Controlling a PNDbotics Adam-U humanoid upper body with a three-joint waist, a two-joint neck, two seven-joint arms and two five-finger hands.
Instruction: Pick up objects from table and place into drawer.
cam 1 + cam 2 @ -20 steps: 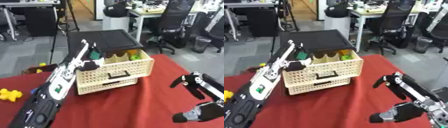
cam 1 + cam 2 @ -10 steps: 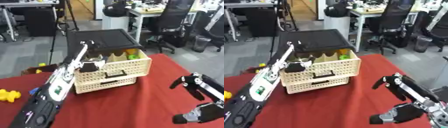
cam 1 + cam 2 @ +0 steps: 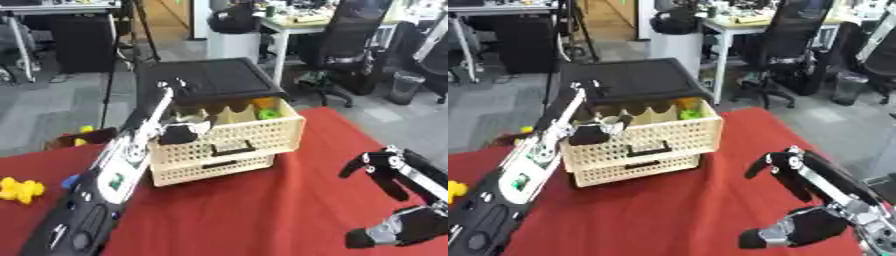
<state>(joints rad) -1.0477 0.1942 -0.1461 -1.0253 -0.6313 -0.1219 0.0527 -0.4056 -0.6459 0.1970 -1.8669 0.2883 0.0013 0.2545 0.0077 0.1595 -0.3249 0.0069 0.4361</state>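
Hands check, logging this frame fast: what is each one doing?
Left hand: at the open top drawer; fingers cannot be told.
Right hand: open, idle.

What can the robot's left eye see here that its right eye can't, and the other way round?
Only the left eye view takes in the whole yellow toy at the left edge of the red table and a small blue thing beside the left arm. Both eye views show grey floor beyond the table's right side. Both share the cream drawer unit, its upper drawer pulled open, the left hand at that drawer, and the right hand idle, fingers relaxed.
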